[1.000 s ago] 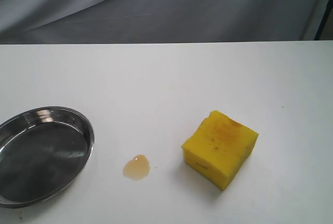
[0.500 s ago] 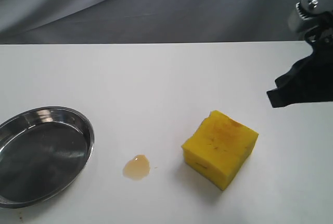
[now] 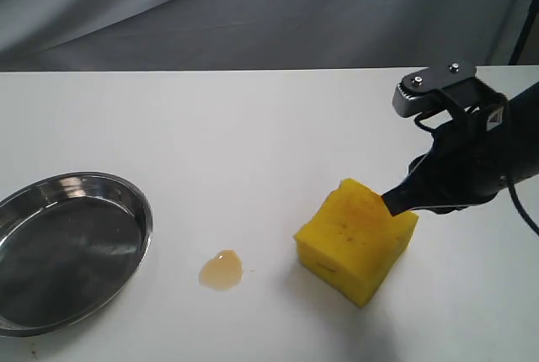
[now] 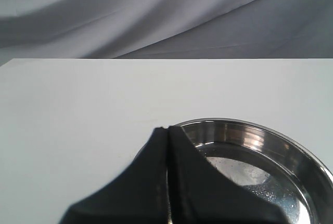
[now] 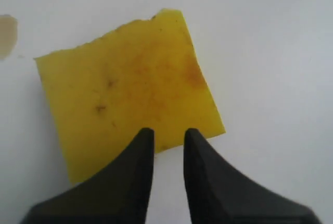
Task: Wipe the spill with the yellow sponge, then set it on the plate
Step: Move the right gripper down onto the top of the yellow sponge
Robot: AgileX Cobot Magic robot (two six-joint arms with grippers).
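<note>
A white table [image 3: 253, 126] backed by draped grey cloth [image 3: 253, 8] carries the plate [image 3: 67, 248] at the left of the exterior view, the spill [image 3: 221, 270] mid-table and the yellow sponge [image 3: 358, 240] beside it. The right arm [image 3: 488, 160] slants in from the edge, with the right claw [image 3: 396, 202] at the sponge's top corner, its gap hidden. Left wrist view: the left claw [image 4: 166, 130], tips together, over the plate's rim. Right wrist view: the right claw's tips are slightly apart above the sponge's edge, and the spill is cut off.
</note>
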